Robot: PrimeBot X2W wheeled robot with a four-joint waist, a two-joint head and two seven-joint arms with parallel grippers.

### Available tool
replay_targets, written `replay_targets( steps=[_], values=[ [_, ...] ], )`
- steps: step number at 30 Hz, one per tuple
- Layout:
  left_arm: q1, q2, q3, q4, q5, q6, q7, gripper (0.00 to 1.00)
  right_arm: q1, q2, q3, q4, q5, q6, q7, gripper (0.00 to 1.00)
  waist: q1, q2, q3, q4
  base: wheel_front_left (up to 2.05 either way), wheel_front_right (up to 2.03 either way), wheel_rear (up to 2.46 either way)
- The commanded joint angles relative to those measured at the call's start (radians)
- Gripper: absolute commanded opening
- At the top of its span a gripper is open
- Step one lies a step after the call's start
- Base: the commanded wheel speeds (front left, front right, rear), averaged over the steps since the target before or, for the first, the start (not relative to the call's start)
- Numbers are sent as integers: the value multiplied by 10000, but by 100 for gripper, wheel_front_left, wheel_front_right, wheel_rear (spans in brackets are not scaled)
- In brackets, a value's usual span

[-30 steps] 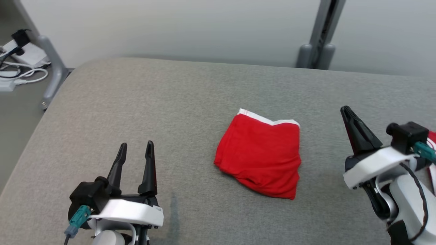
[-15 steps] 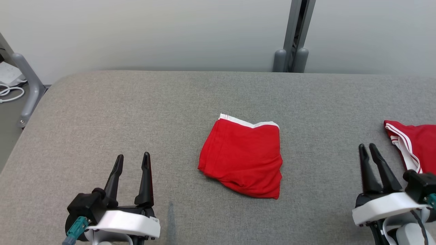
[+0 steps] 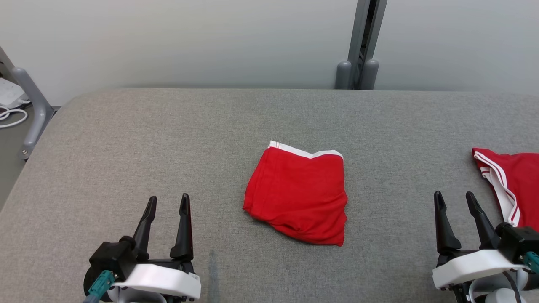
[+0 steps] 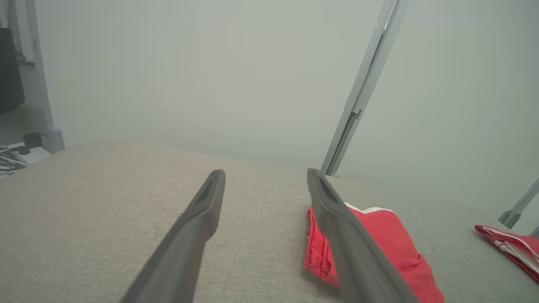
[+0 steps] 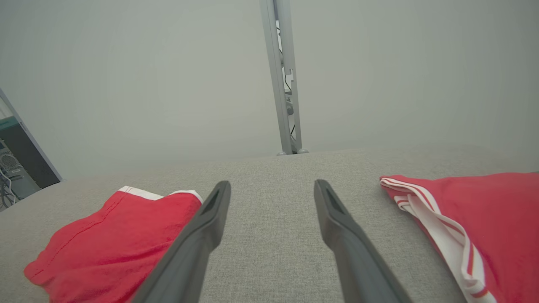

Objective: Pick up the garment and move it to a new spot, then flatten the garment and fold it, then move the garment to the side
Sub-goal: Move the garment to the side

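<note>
A red garment (image 3: pixel 299 198) with a white waistband lies folded into a compact rectangle at the middle of the grey table; it shows also in the left wrist view (image 4: pixel 391 240) and the right wrist view (image 5: pixel 113 244). A second red garment (image 3: pixel 513 181) with white stripes lies spread at the right edge (image 5: pixel 484 219) (image 4: pixel 509 248). My left gripper (image 3: pixel 168 198) hovers open at the lower left, well left of the folded piece, with nothing between its fingers (image 4: pixel 266 172). My right gripper (image 3: pixel 454 194) stands open at the lower right, between the two garments, holding nothing (image 5: pixel 272 183).
The padded grey table (image 3: pixel 168 139) has a rounded far-left corner. A grey metal post (image 3: pixel 358 63) stands behind the far edge against a pale wall. A frame leg (image 3: pixel 33 105) and white cables (image 3: pixel 8 113) sit on the floor at the left.
The head camera has turned right, bringing the striped garment into view. My right gripper, shut and raised a second ago, has come down to the lower right and opened. The folded garment lies unmoved.
</note>
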Motion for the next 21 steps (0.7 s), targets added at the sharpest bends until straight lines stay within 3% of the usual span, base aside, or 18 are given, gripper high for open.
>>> replay_targets(
  steps=[1,21],
  values=[
    [63,44,23,21,70,-18,-34,100,15,-15,-41,10,-67,-5,-54,100,0,-1,6,-2,0,0,0],
    [49,43,-227,132,-18,-25,-34,100,52,64,-55,77,16,-5,-54,100,0,-1,16,122,0,0,0]
  ],
)
